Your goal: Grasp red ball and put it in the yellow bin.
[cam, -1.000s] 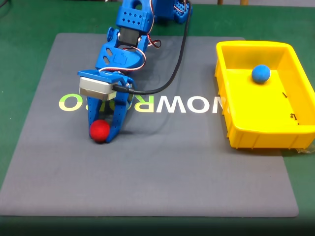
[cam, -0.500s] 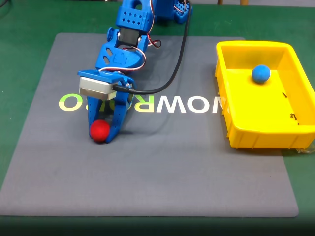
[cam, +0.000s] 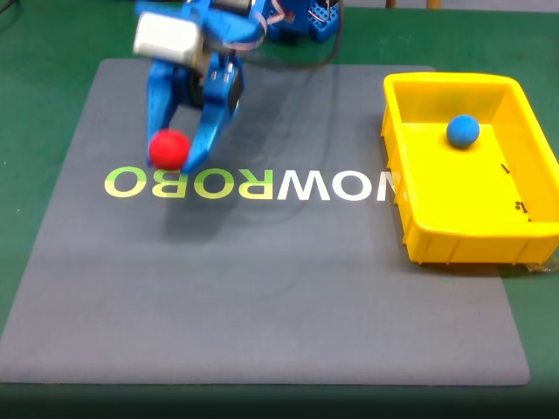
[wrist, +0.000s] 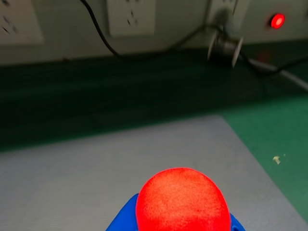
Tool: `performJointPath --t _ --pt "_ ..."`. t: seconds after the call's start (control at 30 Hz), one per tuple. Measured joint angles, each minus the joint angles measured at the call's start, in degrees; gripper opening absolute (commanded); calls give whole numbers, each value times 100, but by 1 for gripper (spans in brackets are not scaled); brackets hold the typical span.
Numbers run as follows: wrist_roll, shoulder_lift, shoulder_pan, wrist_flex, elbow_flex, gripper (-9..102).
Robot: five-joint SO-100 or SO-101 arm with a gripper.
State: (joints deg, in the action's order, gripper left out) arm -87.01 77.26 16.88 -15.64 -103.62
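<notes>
The red ball (cam: 169, 149) hangs in the air above the left part of the grey mat, held between the blue fingers of my gripper (cam: 175, 155), which is shut on it. In the wrist view the red ball (wrist: 183, 201) sits large at the bottom centre, with blue finger parts (wrist: 122, 219) showing beside it. The yellow bin (cam: 520, 231) stands at the right edge of the mat in the fixed view, well away from the gripper.
A blue ball (cam: 463, 130) lies inside the bin near its far side. The grey mat (cam: 262, 297) carries white and green lettering. The wrist view shows a wall with sockets (wrist: 131, 17), cables and a red light (wrist: 277, 20) past the mat's edge.
The arm has lifted from the mat and swung up and back, carrying the red ball off the surface. The bin and blue ball stayed put.
</notes>
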Motion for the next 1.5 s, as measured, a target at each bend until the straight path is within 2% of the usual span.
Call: performJointPath --t 0.17,0.47,0.83,0.97,1.43,1.5 --pt "44 1380 -554 0 -1028 0" --pt "-44 3366 -2215 0 -2663 0" --pt "-97 3823 -3771 -26 -3217 0" --pt "-105 3823 -4192 -413 -3524 0" --pt "-141 3656 -4438 -817 -3709 0" --pt "-141 3630 -4438 -844 -3709 9"
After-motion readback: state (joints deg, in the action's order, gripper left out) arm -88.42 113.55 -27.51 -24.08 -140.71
